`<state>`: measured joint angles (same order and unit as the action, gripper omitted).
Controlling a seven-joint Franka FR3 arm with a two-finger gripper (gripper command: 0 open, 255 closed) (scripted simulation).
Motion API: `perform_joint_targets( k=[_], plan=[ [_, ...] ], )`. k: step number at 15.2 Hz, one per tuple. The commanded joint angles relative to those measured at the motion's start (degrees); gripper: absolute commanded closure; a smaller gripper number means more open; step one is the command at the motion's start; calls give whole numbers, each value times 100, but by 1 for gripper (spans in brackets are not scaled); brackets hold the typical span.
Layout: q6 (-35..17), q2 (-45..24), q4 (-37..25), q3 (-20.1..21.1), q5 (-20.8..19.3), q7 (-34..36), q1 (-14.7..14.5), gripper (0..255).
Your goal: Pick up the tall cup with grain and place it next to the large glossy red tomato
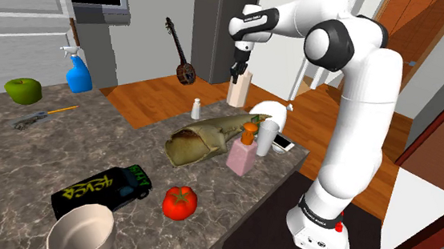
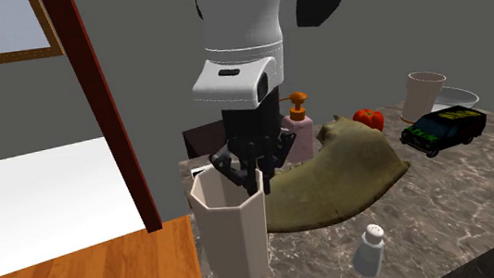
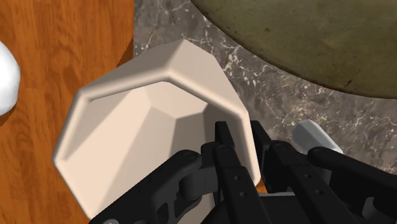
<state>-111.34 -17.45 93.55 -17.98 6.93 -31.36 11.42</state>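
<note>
Beige cup point(image 1: 240, 90), rim clamped in jaws; olive sack point(image 1: 205, 137), pink bottle point(image 1: 243, 152) between it and red tomato point(image 1: 179, 202); upright, mouth up.

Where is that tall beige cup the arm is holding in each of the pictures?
Shoulder view: the tall cup hangs from the gripper, upper middle, above and right of the olive sack.
Second exterior view: lower middle, left of the sack.
Wrist view: just ahead of the gripper, its wall clasped by the fingers.
Shared landmark: the olive sack.
</note>
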Motion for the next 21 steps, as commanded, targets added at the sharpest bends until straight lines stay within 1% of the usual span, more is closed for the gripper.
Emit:
perform_joint_targets(
  k=[1,12,21],
  plan=[
    [153,14,-144,-7,-9,6,8,255],
    [977,67,-920,-29,-45,50,39,255],
    [1717,-31,-1755,-43,-21,65,101,255]
  ],
)
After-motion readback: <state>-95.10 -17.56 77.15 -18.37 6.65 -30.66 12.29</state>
